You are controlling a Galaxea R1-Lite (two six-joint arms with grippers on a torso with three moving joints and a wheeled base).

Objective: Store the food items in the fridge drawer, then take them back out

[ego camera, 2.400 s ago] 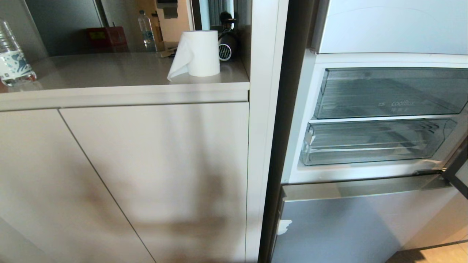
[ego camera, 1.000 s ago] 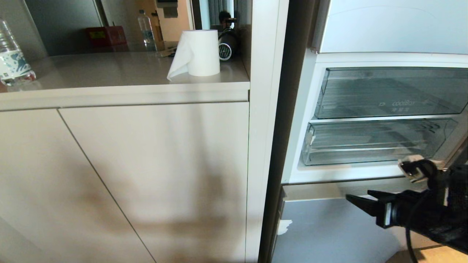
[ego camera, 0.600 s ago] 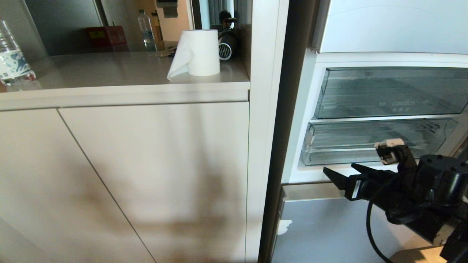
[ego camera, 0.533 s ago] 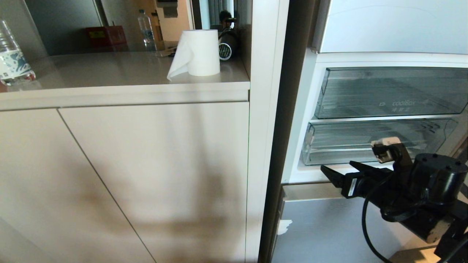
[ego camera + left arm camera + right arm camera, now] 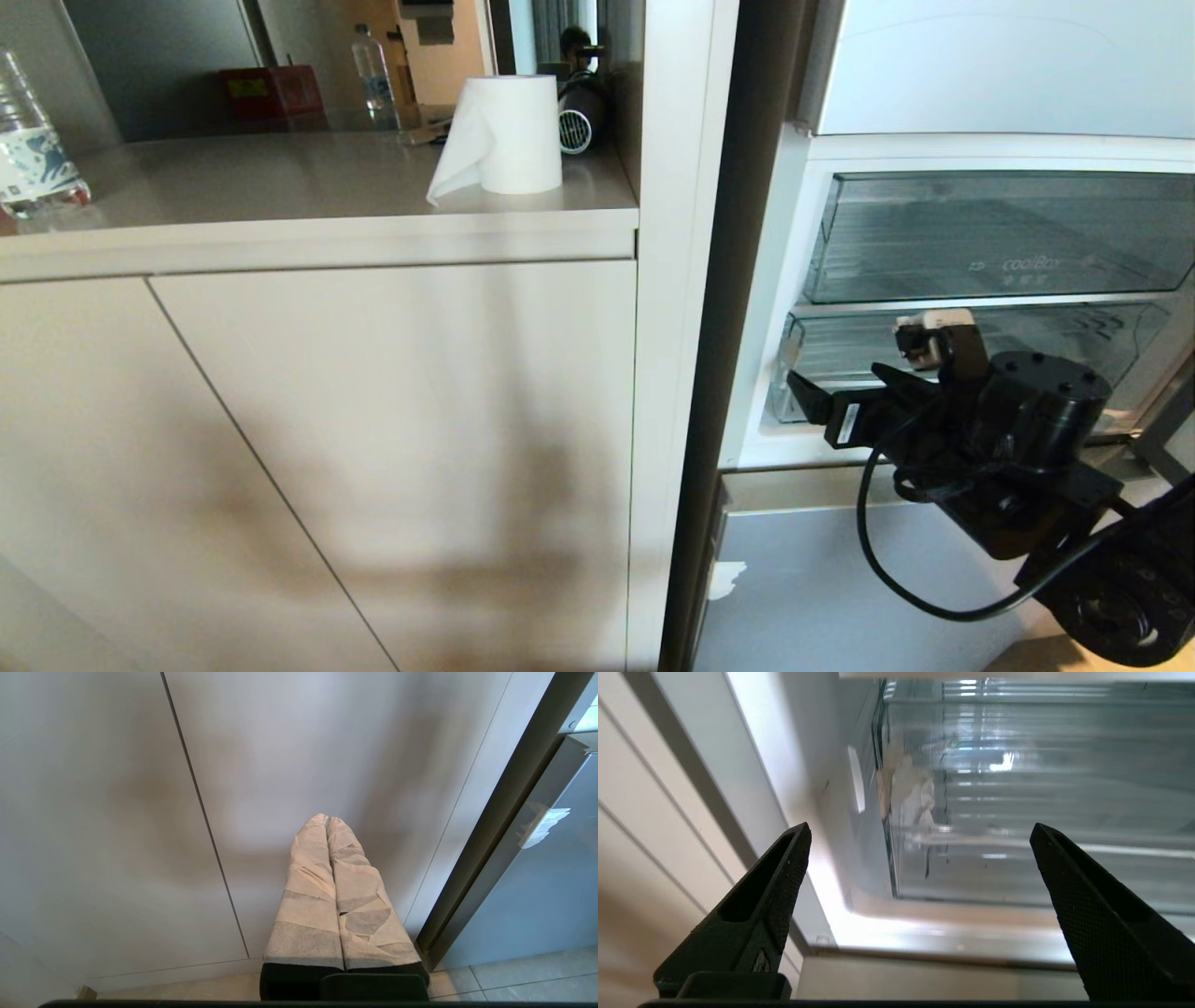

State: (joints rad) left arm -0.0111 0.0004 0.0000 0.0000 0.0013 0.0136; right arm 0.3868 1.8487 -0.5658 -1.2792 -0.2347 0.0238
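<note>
The transparent plastic fridge drawer with a ribbed floor is seen pushed into the open refrigerator, as the lower of two stacked bins; no fruit is visible in it. Directly above it sits the upper clear bin with faint lettering, and below it the pale-blue glass-fronted bottom panel is found. The black right gripper is held level in front of the drawer's left front corner, close to it, with contact not discernible; in the right wrist view its textured black fingers are spread wide apart with nothing between them, and the drawer's front wall is framed between them. The left gripper, wrapped in pale tape, is pressed together and is pointed at the beige cabinet door beside the refrigerator. On the beige countertop a white paper-towel roll is stood upright, and a clear water bottle is placed at the far left.
</note>
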